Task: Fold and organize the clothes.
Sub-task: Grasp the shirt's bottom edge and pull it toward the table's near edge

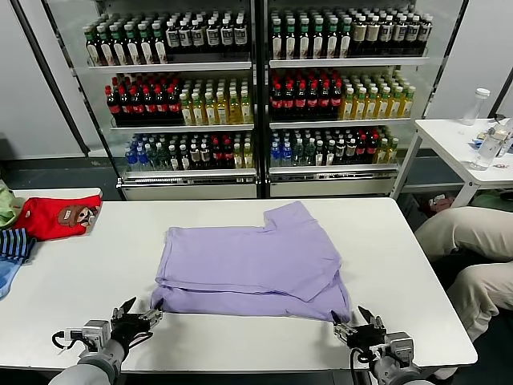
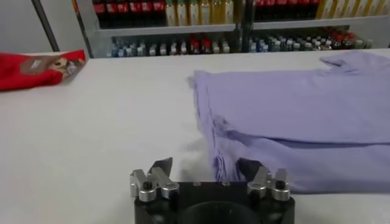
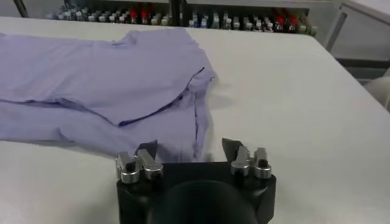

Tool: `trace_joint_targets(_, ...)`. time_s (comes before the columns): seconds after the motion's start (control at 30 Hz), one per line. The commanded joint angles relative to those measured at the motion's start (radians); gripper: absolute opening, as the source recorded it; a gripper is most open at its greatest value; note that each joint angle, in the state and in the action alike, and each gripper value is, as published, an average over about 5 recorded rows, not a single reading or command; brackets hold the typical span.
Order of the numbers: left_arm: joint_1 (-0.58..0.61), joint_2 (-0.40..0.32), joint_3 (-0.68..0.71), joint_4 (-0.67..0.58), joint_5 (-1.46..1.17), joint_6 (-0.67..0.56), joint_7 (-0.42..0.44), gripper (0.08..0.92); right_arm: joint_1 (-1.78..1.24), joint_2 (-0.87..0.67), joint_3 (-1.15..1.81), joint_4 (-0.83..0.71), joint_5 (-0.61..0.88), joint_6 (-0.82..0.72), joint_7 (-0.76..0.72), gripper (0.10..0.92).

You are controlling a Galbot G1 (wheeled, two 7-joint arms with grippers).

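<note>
The lavender T-shirt [image 1: 252, 269] lies on the white table [image 1: 88, 273], plain side up, partly folded with one sleeve out at the far right. My left gripper [image 1: 138, 315] is open at the shirt's near left corner; in the left wrist view the corner's edge [image 2: 220, 161] lies between its spread fingers [image 2: 162, 167]. My right gripper [image 1: 362, 322] is open at the shirt's near right corner; in the right wrist view the shirt's hem [image 3: 183, 143] sits between its fingers [image 3: 231, 148]. Neither holds the cloth.
A red garment [image 1: 58, 216] and other folded clothes [image 1: 10, 241] lie at the table's left end. Drink shelves [image 1: 256, 96] stand behind. A second white table [image 1: 465, 148] and a seated person's legs [image 1: 469, 257] are at the right.
</note>
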Motion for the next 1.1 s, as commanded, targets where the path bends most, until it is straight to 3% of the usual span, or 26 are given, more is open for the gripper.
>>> trace_joint_targets(0.03,0.002,-0.015,0.005,0.02,-0.033,0.012,0.0,0.594,-0.008,0.005,-0.015,-0.007,0.019,0.0,0.005,0.475)
trace_joint_targets(0.3,0.018,-0.022,0.003,-0.013,-0.031,0.007,0.005,0.36,-0.016,-0.005,0.001,0.028,0.025,0.009,0.001,0.25)
trace_joint_targets(0.47,0.089,-0.01,-0.018,-0.106,-0.024,-0.014,-0.005,0.213,-0.083,-0.039,0.068,0.128,0.033,0.004,-0.002,0.13)
trace_joint_targets(0.67,0.256,0.02,-0.055,-0.225,-0.026,-0.024,-0.05,0.098,-0.251,-0.061,0.172,0.258,0.044,0.001,-0.013,0.116)
trace_joint_targets(0.83,0.333,0.033,-0.071,-0.265,-0.022,-0.023,-0.058,0.095,-0.351,-0.043,0.169,0.289,0.014,0.013,-0.015,0.116)
trace_joint_targets(1.0,0.338,0.037,-0.083,-0.242,0.025,-0.005,-0.055,0.095,-0.367,-0.021,0.124,0.274,-0.053,0.023,-0.014,0.121)
trace_joint_targets(1.1,0.319,0.042,-0.107,-0.214,0.04,0.0,-0.034,0.122,-0.347,-0.021,0.124,0.276,-0.063,0.025,-0.014,0.168)
